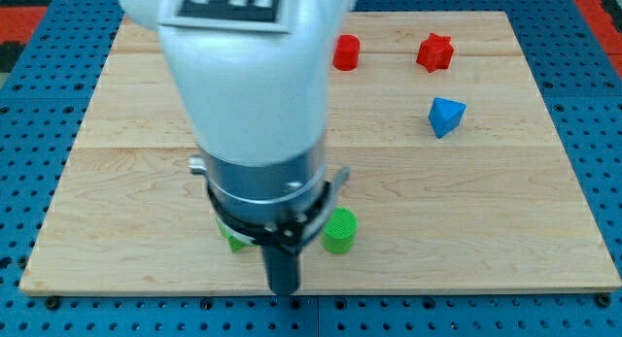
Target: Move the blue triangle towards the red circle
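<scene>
My white arm housing is filling the view's upper left-centre, hanging vertically. Below it a grey metal collar is narrowing into the straight dark rod. My tip is sitting near the view's bottom edge, left of centre.
</scene>
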